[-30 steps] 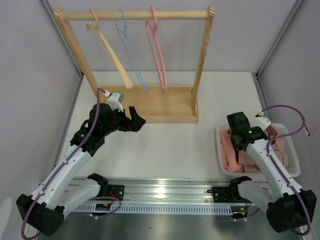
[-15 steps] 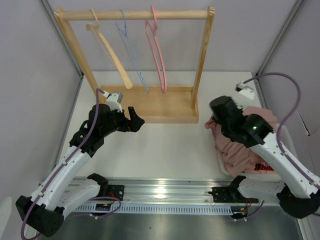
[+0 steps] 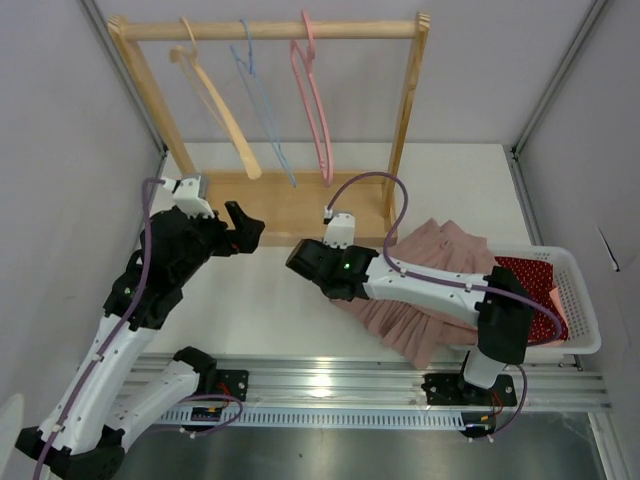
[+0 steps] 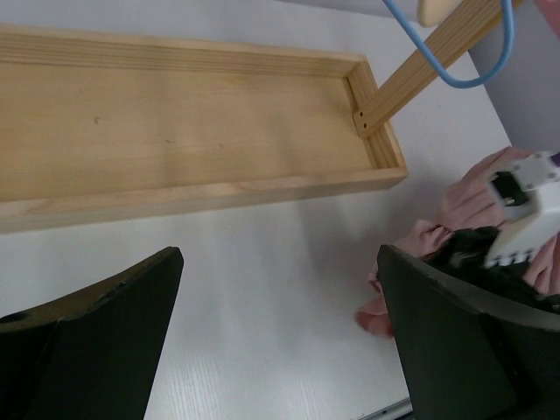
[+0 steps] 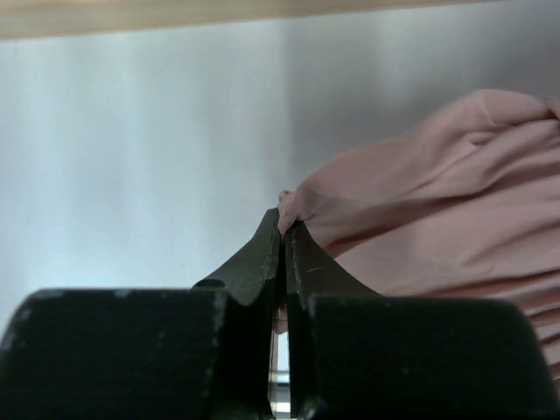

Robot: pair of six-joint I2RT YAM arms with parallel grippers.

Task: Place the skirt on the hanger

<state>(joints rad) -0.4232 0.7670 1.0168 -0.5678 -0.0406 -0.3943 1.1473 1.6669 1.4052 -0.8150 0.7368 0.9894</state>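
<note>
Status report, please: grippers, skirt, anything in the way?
Right gripper shut on pink skirt, spread over table. Left gripper open, empty, beside rack. Nothing blocks the hangers.

The left arm rises from the near left corner of the counter and leans toward the far edge, its wrist turned to the right. The left jaws stand wide apart and empty, held above the counter's left half. The right arm climbs a short way from its base at the near edge on the right. It bends sharply at the elbow and stretches its forearm low and leftward to the counter's middle. The right jaws are pressed together, pinching a fold of the skirt at their tips.
</note>
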